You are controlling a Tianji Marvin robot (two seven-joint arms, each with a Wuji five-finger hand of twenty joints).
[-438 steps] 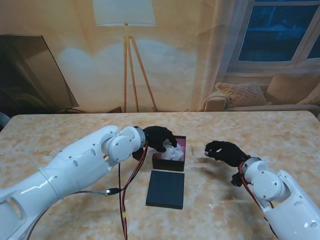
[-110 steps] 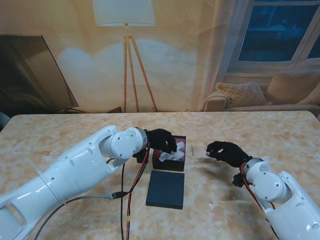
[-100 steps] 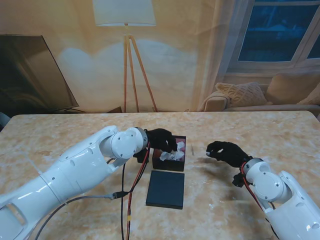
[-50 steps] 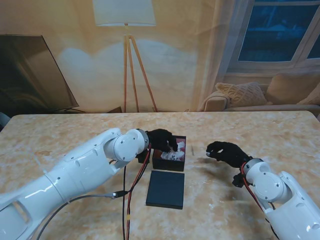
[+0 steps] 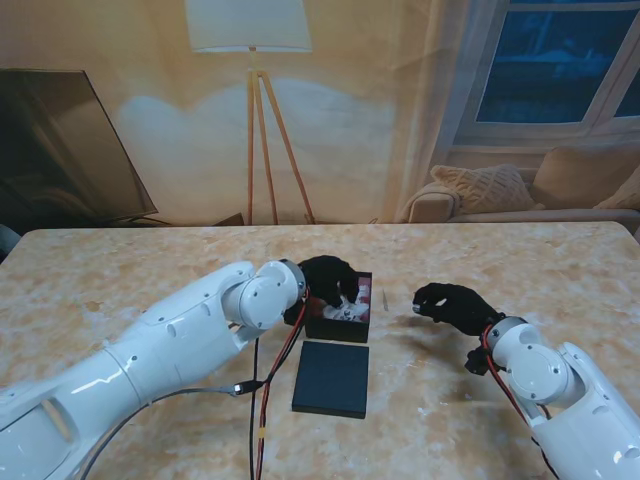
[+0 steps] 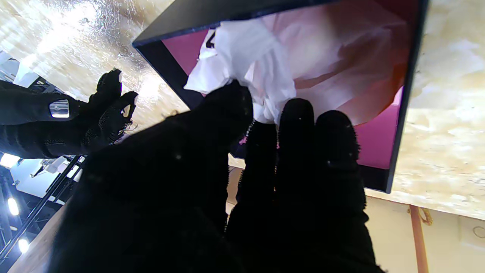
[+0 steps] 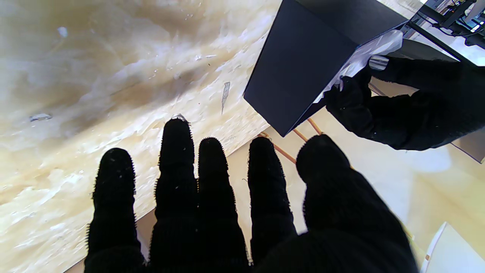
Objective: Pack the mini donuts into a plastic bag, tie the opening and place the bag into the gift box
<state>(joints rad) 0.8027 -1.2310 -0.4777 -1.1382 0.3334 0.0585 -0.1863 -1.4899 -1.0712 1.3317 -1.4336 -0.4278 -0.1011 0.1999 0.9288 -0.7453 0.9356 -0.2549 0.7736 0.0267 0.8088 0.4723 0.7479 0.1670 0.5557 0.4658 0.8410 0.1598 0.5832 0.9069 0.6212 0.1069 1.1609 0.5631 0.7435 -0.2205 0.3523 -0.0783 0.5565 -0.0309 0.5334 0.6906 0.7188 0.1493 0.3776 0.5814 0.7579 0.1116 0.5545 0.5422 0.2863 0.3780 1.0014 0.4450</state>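
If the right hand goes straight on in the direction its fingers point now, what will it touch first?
Probably the gift box. In the stand view the right hand points left across bare table toward the box's side, where the left hand presses the plastic bag. Its height is unclear, so it could pass above the box.

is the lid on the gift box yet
No, the lid lies flat on the table nearer to me than the open gift box, where the left hand holds the plastic bag.

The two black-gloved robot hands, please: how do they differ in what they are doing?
The left robot hand reaches into the open dark gift box, its fingers closed on the white plastic bag. The right robot hand holds nothing and sits apart from the box, to its right. Both wear black gloves.
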